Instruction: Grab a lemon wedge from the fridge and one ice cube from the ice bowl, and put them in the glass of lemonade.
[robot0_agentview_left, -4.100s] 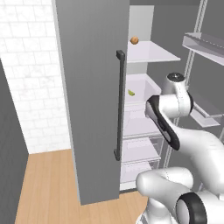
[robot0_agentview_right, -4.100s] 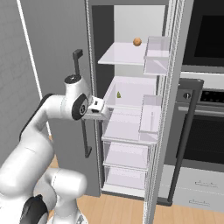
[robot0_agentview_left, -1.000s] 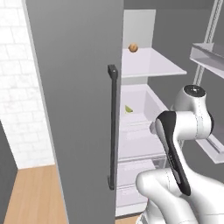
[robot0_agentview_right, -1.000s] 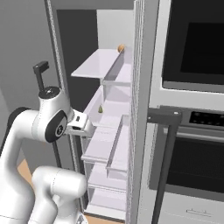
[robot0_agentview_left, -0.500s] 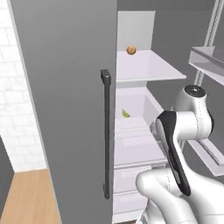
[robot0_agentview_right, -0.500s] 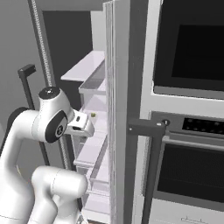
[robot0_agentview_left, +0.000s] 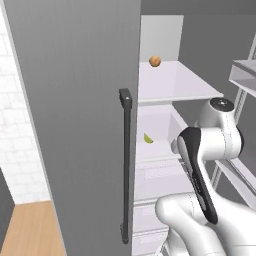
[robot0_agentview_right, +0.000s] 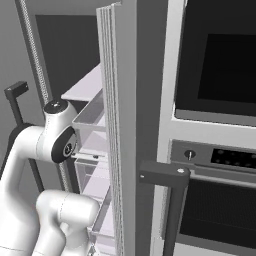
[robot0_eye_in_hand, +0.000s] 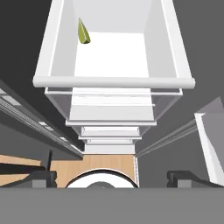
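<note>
The fridge stands open, its grey left door with the long dark handle swung out. On a white middle shelf lies the lemon wedge, a small yellow-green sliver; in the hand view the lemon wedge rests at the shelf's far left corner. My gripper is open, the fingertips wide apart with nothing between them, held back from the shelf's front lip and apart from the wedge. The ice bowl, ice cube and glass of lemonade are out of view.
An orange-brown round fruit sits on the upper shelf. The fridge's right door stands edge-on close to my arm. A dark built-in oven with a bar handle is to the right. Clear drawers lie below the shelf.
The whole picture has shifted in both base views, so the camera has moved: the left door looms larger and the right door's edge and oven have slid in. The arm's pose has changed too.
</note>
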